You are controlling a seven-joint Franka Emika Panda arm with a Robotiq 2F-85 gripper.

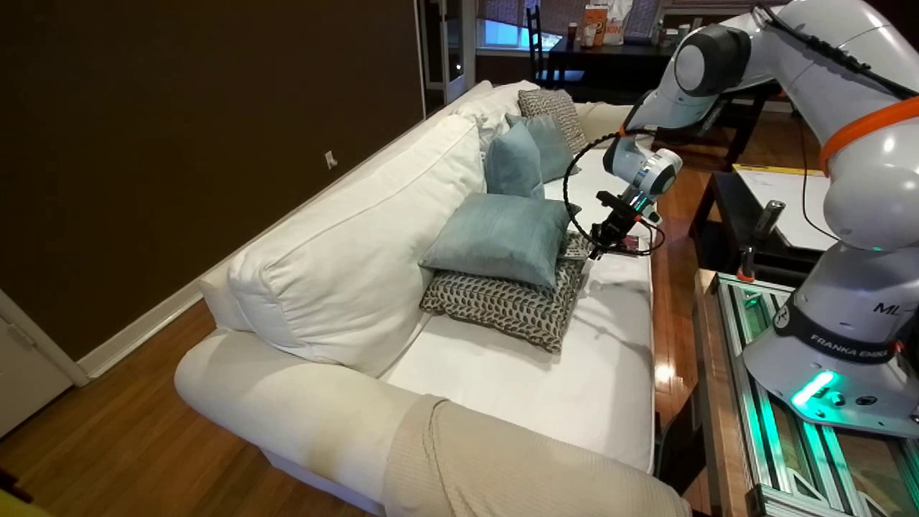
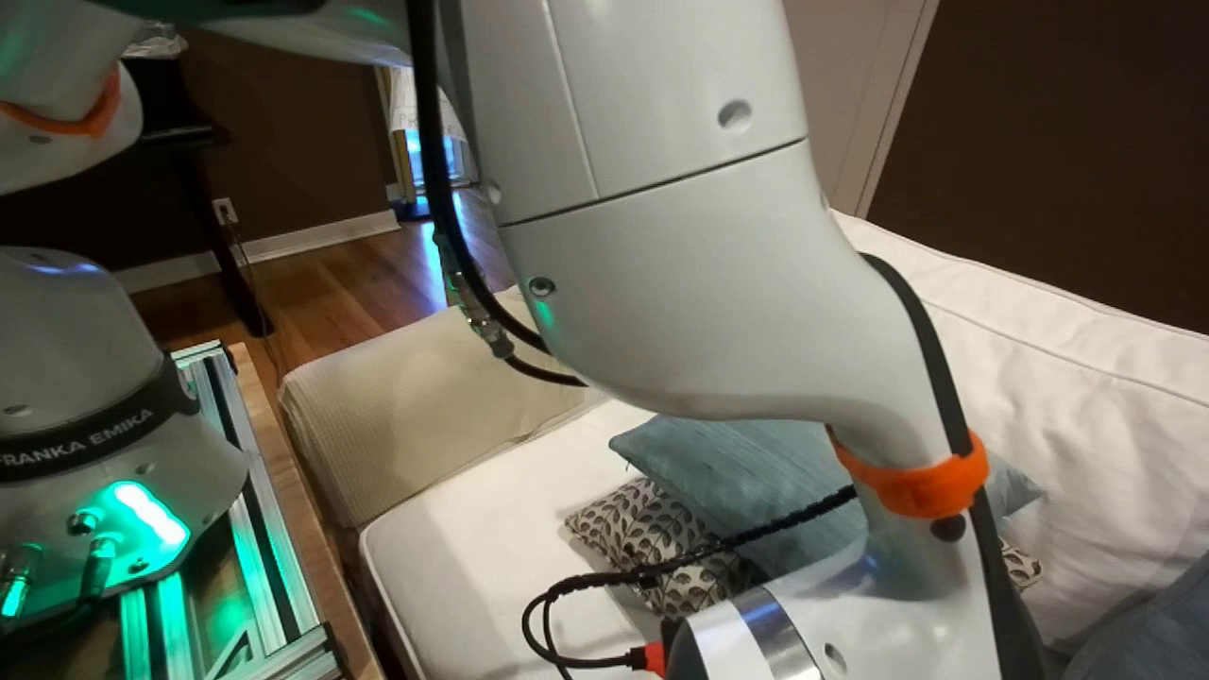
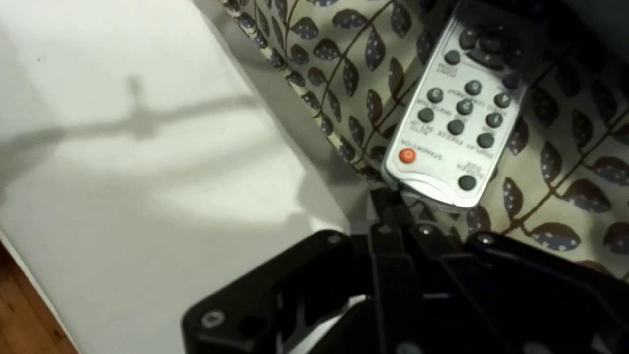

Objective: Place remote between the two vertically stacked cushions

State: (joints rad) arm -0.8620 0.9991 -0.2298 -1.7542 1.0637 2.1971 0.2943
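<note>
The pale grey-white remote (image 3: 454,113) with dark buttons and one orange button lies on the leaf-patterned cushion (image 3: 555,162) in the wrist view. Its far end runs into dark shadow at the top. In an exterior view the remote (image 1: 574,254) lies by the edge of the light-blue cushion (image 1: 499,233), which rests on the patterned cushion (image 1: 502,312). My gripper (image 3: 391,206) is shut, with nothing visible between its fingertips. The tips are right at the remote's near end; I cannot tell whether they touch it. An exterior view shows the blue cushion (image 2: 737,472) partly behind the arm.
A dark reddish booklet (image 1: 628,245) lies on the white sofa seat (image 1: 617,337) behind the gripper. White back cushions (image 1: 359,244) and another pale blue cushion (image 1: 513,161) stand along the sofa back. A black table (image 1: 707,208) with a white board stands opposite.
</note>
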